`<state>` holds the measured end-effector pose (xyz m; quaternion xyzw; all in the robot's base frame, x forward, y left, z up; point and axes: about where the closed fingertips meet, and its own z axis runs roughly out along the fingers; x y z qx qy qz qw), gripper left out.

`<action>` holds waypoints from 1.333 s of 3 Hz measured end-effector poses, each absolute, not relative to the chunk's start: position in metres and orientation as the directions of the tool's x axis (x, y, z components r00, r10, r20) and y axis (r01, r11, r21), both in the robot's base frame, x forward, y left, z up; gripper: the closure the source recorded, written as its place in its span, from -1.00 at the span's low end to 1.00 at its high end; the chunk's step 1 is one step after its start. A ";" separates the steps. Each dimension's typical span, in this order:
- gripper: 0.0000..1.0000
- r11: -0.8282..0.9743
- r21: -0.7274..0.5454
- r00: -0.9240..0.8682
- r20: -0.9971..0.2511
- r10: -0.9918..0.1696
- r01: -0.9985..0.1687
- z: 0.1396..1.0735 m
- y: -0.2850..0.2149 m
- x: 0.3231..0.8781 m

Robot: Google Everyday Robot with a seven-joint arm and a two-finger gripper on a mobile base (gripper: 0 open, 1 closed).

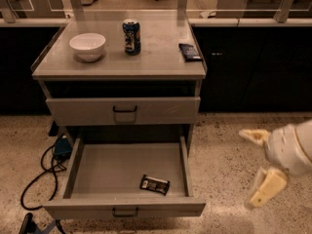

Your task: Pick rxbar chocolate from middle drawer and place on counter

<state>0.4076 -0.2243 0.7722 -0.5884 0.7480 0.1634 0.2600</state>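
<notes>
The rxbar chocolate (pixel 155 184) lies flat in its black wrapper on the floor of the middle drawer (pixel 97 172), near the front right corner. The drawer is pulled fully out. My gripper (pixel 257 164) hangs to the right of the cabinet, outside the drawer and at about its height. Its two pale fingers (pixel 266 189) are spread apart and hold nothing. The counter (pixel 161 57) is the pale grey cabinet top above the drawers.
On the counter stand a white bowl (pixel 87 46), a dark soda can (pixel 131 36) and a flat dark blue packet (pixel 189 51). The taller upper drawer (pixel 124 110) is shut. A black cable (pixel 41 172) lies on the floor at the left. A dark-fronted bench (pixel 248 62) runs behind.
</notes>
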 end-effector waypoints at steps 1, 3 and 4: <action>-1.00 0.259 -0.017 -0.159 -0.751 -0.641 -0.966 0.708 -0.215 0.408; -1.00 0.142 -0.010 -0.075 -0.811 -0.581 -0.990 0.591 -0.204 0.461; -1.00 0.079 -0.002 -0.052 -0.737 -0.674 -0.997 0.565 -0.186 0.484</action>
